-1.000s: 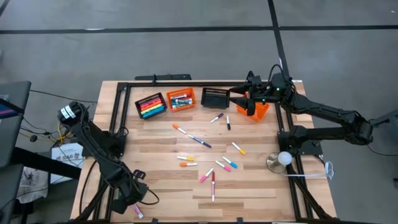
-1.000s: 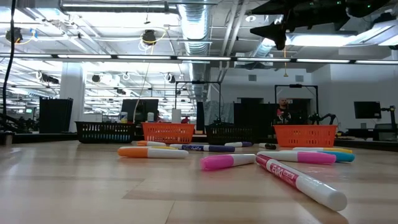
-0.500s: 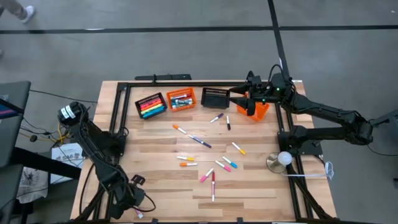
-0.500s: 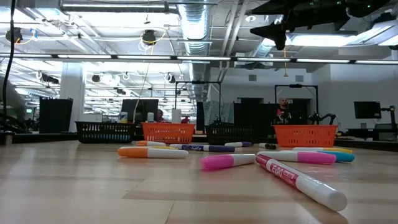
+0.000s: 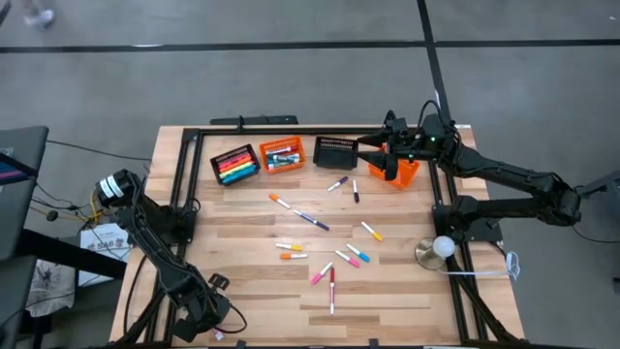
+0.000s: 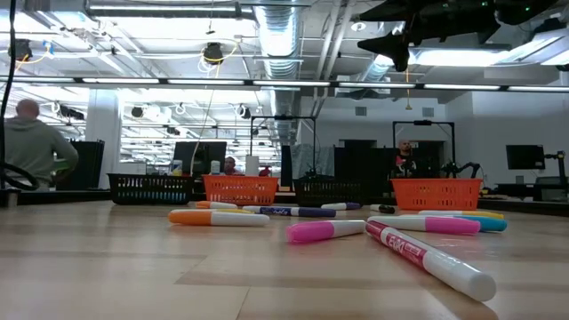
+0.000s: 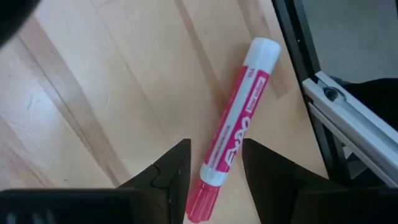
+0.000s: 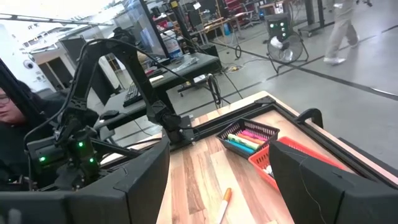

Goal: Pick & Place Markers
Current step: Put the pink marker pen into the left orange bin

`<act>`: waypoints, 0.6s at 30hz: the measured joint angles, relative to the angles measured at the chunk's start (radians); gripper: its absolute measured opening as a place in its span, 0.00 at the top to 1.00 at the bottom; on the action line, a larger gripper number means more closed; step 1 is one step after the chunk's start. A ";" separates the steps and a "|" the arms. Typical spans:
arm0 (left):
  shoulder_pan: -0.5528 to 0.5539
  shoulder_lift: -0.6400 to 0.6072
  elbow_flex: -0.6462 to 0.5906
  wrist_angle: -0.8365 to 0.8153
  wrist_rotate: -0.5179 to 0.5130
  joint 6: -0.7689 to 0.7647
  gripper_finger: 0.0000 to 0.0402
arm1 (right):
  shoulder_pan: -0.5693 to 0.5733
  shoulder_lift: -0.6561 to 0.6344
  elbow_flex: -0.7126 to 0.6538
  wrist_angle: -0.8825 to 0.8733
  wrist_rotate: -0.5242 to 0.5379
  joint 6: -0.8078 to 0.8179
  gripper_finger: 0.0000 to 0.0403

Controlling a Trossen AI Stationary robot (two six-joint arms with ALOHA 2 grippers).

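A pink marker with a white end (image 7: pixel 233 134) lies flat on the wood at the table's near left corner (image 5: pixel 220 335), next to the black frame rail. My left gripper (image 7: pixel 214 158) points steeply down over it, open. One finger stands on each side of the marker's pink end, with a gap to each. Several more markers (image 5: pixel 329 276) lie scattered mid-table and show close up in the low view (image 6: pixel 418 253). My right gripper (image 5: pixel 373 157) hovers open and level, high above the far right of the table (image 6: pixel 391 44), with nothing between its fingers (image 8: pixel 221 177).
Along the far edge stand a black basket holding coloured markers (image 5: pixel 235 163), an orange basket (image 5: pixel 282 154), a black basket (image 5: pixel 336 150) and an orange basket (image 5: pixel 403 172) below my right arm. A black frame rail (image 7: pixel 348 134) borders the table. A white ball on a round base (image 5: pixel 441 248) stands at the right.
My left gripper has gone down and toward the table's near edge, closing in on the pink marker, which has stayed where it lay. A person has come into the room beyond the table.
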 joint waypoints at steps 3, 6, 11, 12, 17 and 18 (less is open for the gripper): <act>-0.004 0.000 0.000 0.003 0.000 0.000 0.64 | 0.000 0.000 0.000 0.000 0.009 0.000 0.34; -0.022 0.000 0.000 0.007 0.000 0.000 0.64 | 0.000 0.000 0.000 0.000 0.025 0.000 0.34; -0.075 0.000 0.000 0.010 0.001 -0.001 0.64 | 0.000 0.000 0.000 0.000 0.026 0.000 0.34; -0.083 0.000 0.000 0.010 0.001 -0.001 0.64 | 0.000 0.000 0.000 0.000 0.026 0.000 0.34; -0.096 0.000 0.000 0.015 -0.009 -0.001 0.64 | 0.000 0.000 0.000 0.000 0.025 0.000 0.34; -0.094 0.000 0.000 0.015 -0.016 -0.001 0.64 | 0.000 0.000 0.000 0.000 0.026 0.000 0.34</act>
